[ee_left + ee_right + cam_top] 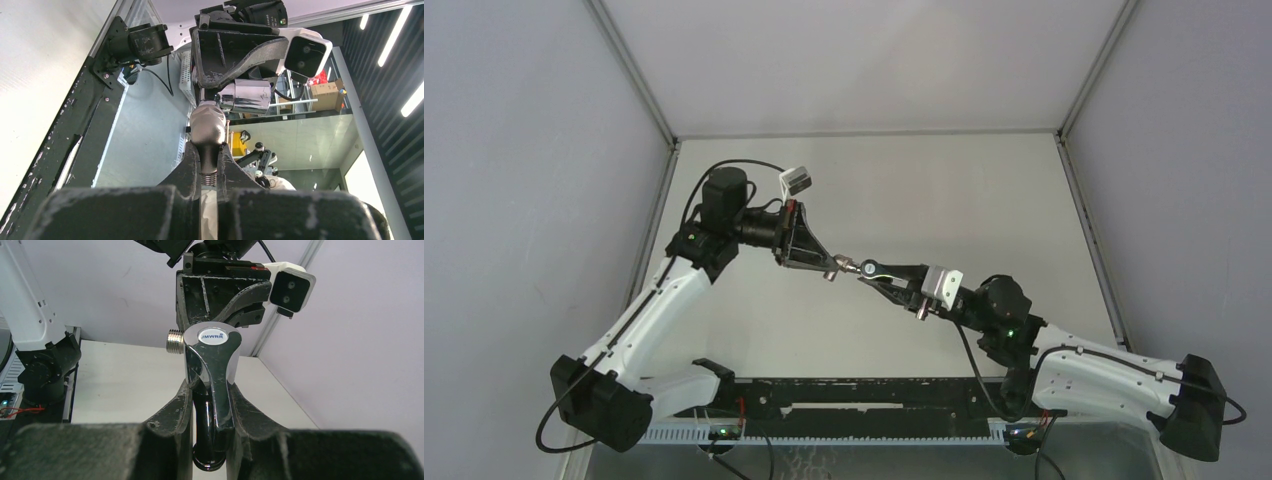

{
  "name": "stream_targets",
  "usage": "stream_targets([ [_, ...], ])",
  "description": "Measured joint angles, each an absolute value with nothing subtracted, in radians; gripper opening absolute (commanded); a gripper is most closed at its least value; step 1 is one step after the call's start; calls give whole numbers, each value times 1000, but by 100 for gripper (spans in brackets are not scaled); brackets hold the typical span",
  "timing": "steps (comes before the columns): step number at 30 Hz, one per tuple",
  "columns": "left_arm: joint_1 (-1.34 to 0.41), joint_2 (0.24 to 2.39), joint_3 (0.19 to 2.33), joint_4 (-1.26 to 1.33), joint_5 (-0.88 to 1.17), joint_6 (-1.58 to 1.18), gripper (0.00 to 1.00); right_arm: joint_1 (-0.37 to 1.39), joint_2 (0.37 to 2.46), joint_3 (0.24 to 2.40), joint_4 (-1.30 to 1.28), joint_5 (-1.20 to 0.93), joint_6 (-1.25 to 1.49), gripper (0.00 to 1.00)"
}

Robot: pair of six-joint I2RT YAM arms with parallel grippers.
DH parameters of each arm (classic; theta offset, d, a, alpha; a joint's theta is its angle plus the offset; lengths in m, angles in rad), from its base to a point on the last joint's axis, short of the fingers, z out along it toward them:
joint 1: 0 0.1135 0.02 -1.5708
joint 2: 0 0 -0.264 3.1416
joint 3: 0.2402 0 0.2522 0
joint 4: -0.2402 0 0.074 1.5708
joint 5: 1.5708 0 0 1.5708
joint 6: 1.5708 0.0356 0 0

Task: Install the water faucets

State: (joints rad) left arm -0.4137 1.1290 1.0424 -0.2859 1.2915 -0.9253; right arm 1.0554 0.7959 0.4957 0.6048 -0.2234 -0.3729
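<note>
top view: the left gripper (827, 267) and right gripper (874, 272) meet tip to tip above the middle of the table (944, 190). the faucet parts show only as a small shiny spot between them, too small for detail.

left wrist view: the left gripper (210, 150) is closed narrow on a matte silver fitting (207, 125). its rounded head points outward and its threads lie between the fingers. the chrome faucet body (247, 96) sits against that head, apparently touching it.

right wrist view: the right gripper (212, 387) is clamped on the chrome faucet body (212, 355). this part has a lever handle with a round blue "jmwrr" badge, a dark spout running down between the fingers, and a threaded stub (174, 340) on its left side.

clearance: both parts are held in the air, well apart from the side rail (653, 215) and from the table's far edge.
</note>
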Motion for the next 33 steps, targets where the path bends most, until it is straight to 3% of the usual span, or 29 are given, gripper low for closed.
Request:
stream_targets([
  [33, -415, 1059, 1021, -125, 1252, -955, 0, 1032, 869, 471, 831, -196, -45, 0],
])
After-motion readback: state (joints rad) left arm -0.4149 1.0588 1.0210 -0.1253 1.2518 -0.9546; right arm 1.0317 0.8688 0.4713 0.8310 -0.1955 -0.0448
